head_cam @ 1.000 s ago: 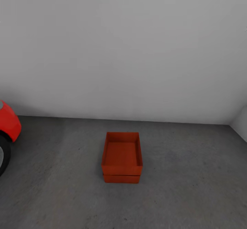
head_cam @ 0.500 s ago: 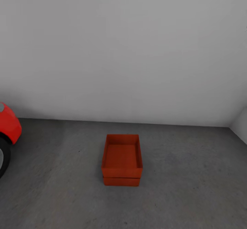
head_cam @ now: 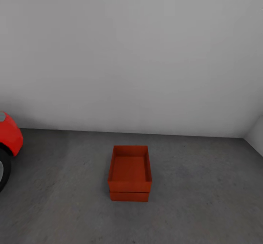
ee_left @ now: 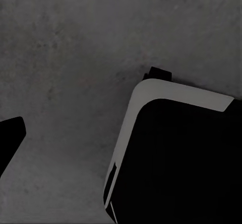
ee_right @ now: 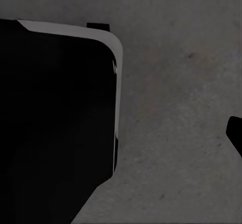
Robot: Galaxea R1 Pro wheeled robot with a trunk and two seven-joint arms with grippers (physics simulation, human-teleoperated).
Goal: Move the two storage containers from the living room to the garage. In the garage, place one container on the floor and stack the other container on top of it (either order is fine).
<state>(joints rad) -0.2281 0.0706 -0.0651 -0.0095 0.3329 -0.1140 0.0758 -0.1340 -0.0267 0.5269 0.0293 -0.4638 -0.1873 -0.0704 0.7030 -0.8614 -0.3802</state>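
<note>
The two storage containers stand stacked on the dark grey garage floor (head_cam: 204,204), a short way out from the white wall. The upper container (head_cam: 129,169) is an open orange-red tray, and it sits squarely on the lower container (head_cam: 129,196), of which the front wall shows. Both are empty, and nothing touches them. In the left wrist view one dark fingertip (ee_left: 9,138) shows at the frame's edge over bare concrete. One dark fingertip (ee_right: 235,133) shows likewise in the right wrist view.
A red car's front corner (head_cam: 10,136) and its wheel (head_cam: 3,169) are at the left edge. A second white wall (head_cam: 255,132) meets the floor at the far right. My own black, white-rimmed base (ee_left: 176,158) (ee_right: 55,113) stands beside each wrist.
The whole head picture has shifted, so the stack and the wall's foot sit a little lower in the frame. The containers themselves have not moved.
</note>
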